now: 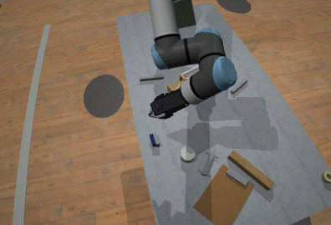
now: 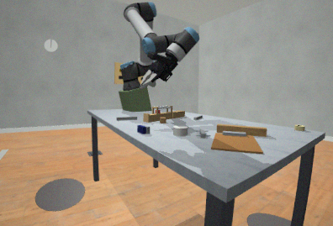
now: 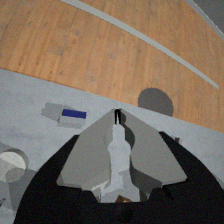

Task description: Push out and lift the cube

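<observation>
Hovering high above the grey counter [image 2: 235, 173], the black two-jaw hand [image 1: 151, 114] is clenched on nothing. By my judgement the small tan cube [image 2: 162, 119] sits just beside the long tan wooden channel [image 2: 164, 115]. Descending clenched, it may knock the thin dark grey rod [image 1: 151, 78] away, leaving nothing to push with

- Looks like a bare robot test room or lab.
- Plain grey walls [image 2: 252, 60], orange wood-plank floor [image 2: 126, 186], grey painted floor stripe [image 1: 29, 118].
- One grey-topped, dark-legged work table [image 2: 235, 173] strewn with small test pieces.
- Industrial grey arm with blue joint caps [image 2: 168, 43] mounted on a green pedestal block [image 2: 134, 100].
</observation>
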Robot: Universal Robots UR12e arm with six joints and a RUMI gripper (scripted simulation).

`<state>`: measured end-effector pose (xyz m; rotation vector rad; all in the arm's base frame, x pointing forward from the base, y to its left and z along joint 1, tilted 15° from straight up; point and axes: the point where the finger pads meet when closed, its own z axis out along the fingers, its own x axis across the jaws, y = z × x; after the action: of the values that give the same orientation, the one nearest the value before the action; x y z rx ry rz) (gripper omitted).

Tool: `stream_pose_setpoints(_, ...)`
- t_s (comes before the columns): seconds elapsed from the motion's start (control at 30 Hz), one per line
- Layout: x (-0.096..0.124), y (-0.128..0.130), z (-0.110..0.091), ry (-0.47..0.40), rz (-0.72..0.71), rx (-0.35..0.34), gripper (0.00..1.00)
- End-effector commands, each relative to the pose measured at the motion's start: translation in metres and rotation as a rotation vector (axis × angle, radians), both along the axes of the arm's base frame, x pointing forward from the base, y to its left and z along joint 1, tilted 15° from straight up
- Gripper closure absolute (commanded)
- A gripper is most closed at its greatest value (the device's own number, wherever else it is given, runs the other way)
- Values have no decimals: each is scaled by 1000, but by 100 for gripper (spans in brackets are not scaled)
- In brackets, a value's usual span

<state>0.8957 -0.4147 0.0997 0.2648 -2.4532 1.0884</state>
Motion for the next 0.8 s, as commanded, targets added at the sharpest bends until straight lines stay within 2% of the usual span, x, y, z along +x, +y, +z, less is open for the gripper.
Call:
stream_pose_setpoints(0.0,-65,-12,-19,-88,-47,90,100)
stream_pose_setpoints(0.1,-106,-14,-33,-142,-89,147,100)
stream_pose_setpoints(0.13,-106,-14,-33,-142,-89,147,100)
stream_pose_setpoints(0.27,-160,-11,-50,-219,-143,221,100)
stream_pose_setpoints(0.3,-160,-11,-50,-219,-143,221,100)
stream_pose_setpoints(0.37,-186,-7,-58,-258,-168,257,100)
stream_pose_setpoints(0.43,-186,-7,-58,-258,-168,257,100)
stream_pose_setpoints(0.6,-245,10,-76,-353,-225,338,100)
stream_pose_setpoints(0.77,-293,31,-88,-439,-270,405,100)
